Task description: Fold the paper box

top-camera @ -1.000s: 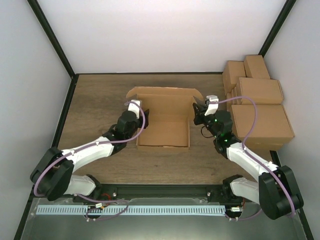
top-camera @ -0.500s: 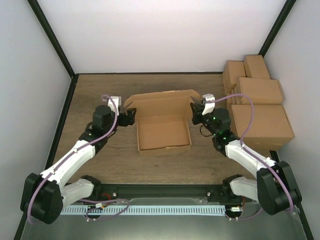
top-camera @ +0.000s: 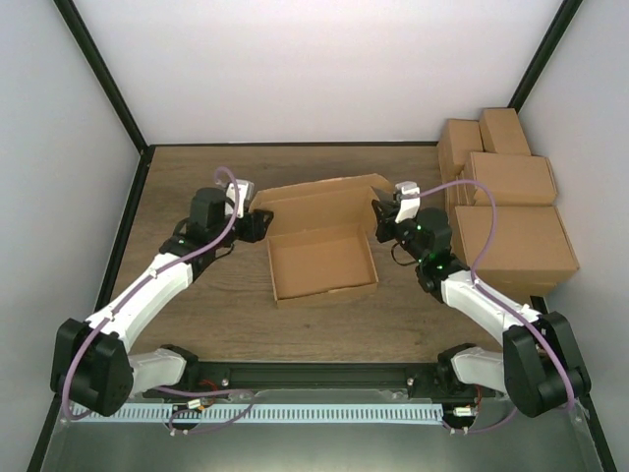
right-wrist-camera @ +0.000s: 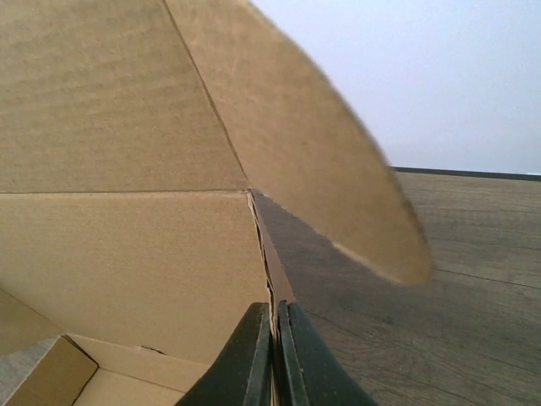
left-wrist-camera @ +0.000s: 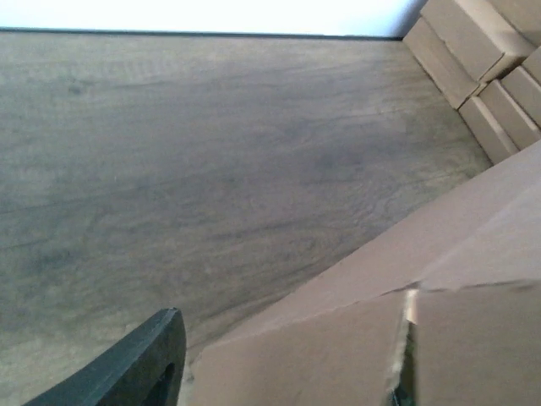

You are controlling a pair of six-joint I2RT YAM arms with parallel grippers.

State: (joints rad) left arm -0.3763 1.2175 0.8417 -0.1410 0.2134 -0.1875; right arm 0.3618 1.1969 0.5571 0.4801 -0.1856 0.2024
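The paper box (top-camera: pixel 322 264) lies mid-table as an open shallow brown tray, its lid panel (top-camera: pixel 319 208) raised at the back. My left gripper (top-camera: pixel 257 224) is at the box's rear left corner. In the left wrist view it (left-wrist-camera: pixel 283 372) is open, with a cardboard flap (left-wrist-camera: pixel 338 355) between the wide-apart fingers (left-wrist-camera: pixel 148 359). My right gripper (top-camera: pixel 381 224) is at the rear right corner. In the right wrist view it (right-wrist-camera: pixel 275 317) is shut on the thin edge of the box's right wall (right-wrist-camera: pixel 266 254), beside the rounded lid flap (right-wrist-camera: pixel 321 152).
Several finished brown cartons (top-camera: pixel 511 211) are stacked at the right, close behind my right arm; they also show in the left wrist view (left-wrist-camera: pixel 473 51). Black frame rails run along the table's left (top-camera: pixel 128 226) and back edges.
My left arm swung out to the left, off the box's left wall, and came to the rear left corner. The lid panel stayed raised. The box turned slightly. The right gripper kept its grip.
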